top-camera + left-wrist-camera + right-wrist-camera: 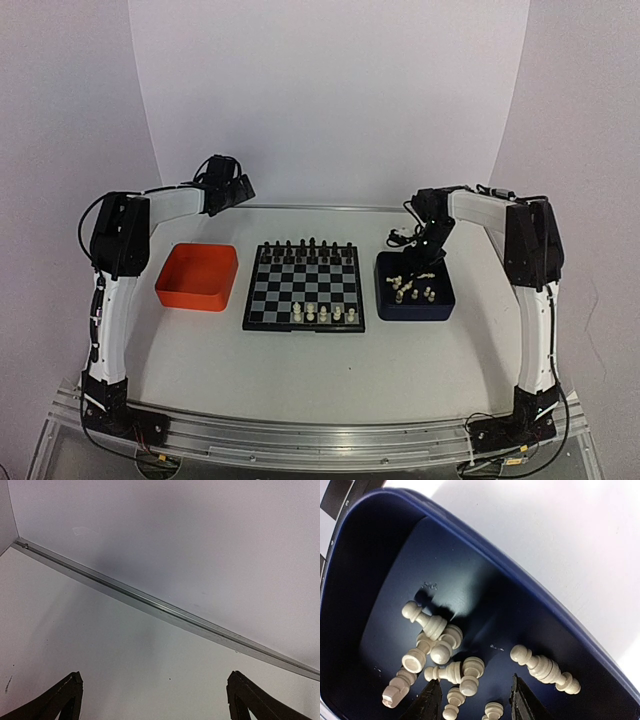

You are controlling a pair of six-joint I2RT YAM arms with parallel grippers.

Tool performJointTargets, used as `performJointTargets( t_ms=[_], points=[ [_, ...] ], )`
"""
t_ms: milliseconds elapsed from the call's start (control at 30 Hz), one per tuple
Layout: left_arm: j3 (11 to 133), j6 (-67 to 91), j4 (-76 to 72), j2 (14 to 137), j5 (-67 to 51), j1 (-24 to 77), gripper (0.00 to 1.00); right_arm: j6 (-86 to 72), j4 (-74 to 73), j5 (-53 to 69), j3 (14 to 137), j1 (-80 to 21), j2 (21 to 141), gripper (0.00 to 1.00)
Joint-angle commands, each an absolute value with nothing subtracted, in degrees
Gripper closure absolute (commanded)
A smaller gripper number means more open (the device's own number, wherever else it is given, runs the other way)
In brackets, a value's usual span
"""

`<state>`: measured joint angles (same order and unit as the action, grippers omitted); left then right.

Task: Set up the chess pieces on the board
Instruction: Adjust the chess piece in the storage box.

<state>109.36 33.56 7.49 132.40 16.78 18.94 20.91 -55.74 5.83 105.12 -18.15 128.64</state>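
The board [300, 286] lies in the middle of the table, with black chessmen [305, 246] along its far row and several cream-white chess pieces [323, 314] on its near rows. More cream-white pieces [412, 290] lie in the dark blue tray [441, 306] to the right of the board. My right gripper [421, 268] hangs open just above this tray. In the right wrist view the right gripper [474, 680] stands open over a heap of toppled pieces [440, 650], and two pieces lie base to base apart to the right. My left gripper [240, 190] is open and empty, raised at the back left.
An orange tray [197, 277] stands left of the board. In the left wrist view the left gripper [155, 675] faces bare white table and the metal rail [165, 610] along the back wall. The blue tray's wall [385, 555] rises around the right gripper.
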Motion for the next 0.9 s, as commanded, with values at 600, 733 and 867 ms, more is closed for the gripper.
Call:
performJointTargets(
  t_ms=[600,733,867],
  points=[
    [111.84,34.63,9.11,130.33,18.74,18.33,0.0,22.06,-55.2,5.3,105.23,-18.06,130.34,0.73],
    [111.75,34.74,9.2,130.18,18.75,18.29,0.0,21.75,-55.03,3.33,104.54,-18.09,129.97,0.82],
    [111.71,34.98,9.14,130.14,18.59,18.29,0.0,21.29,-54.69,0.99,103.99,-18.08,129.56,0.98]
  ],
)
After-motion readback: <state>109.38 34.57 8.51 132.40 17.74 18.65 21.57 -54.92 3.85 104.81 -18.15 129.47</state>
